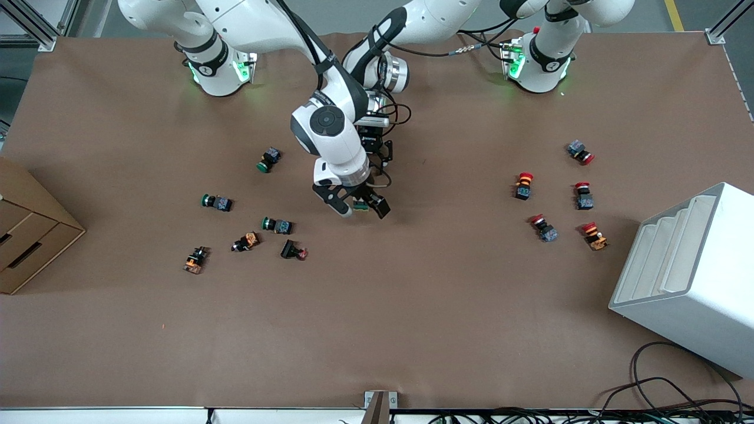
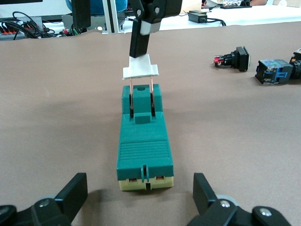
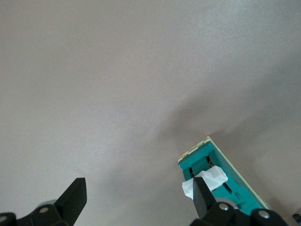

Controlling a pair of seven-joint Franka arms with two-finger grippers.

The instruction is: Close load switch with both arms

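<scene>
Load switch [image 2: 145,146] lying flat near the middle of the brown table [image 1: 412,306], between the green-capped push-buttons [image 1: 277,225] toward the right arm's end and the red-capped ones toward the left arm's end. Small and probably light: hard moulded teal plastic on a cream base, ribbed panel on top, smooth sides, so likely to skid on the matte, paper-like surface if pushed at one end only. Hinged lever [image 2: 140,70] standing up, a white plastic crossbar on two thin copper-coloured blades; probably stiff along the blades but bendable sideways, so best pressed square on the crossbar, never on the blades. Best hold for bracing: the two long flat sides of the body, near the cream end. Left gripper [image 2: 141,190] low at that cream end, spread wide, one finger to each side, touching nothing. Right gripper [image 3: 138,195] over the lever end, also spread wide, gripping nothing, one fingertip [image 3: 202,202] resting against the white crossbar. Probably calls for a firm last push to seat the blades in their slots.
</scene>
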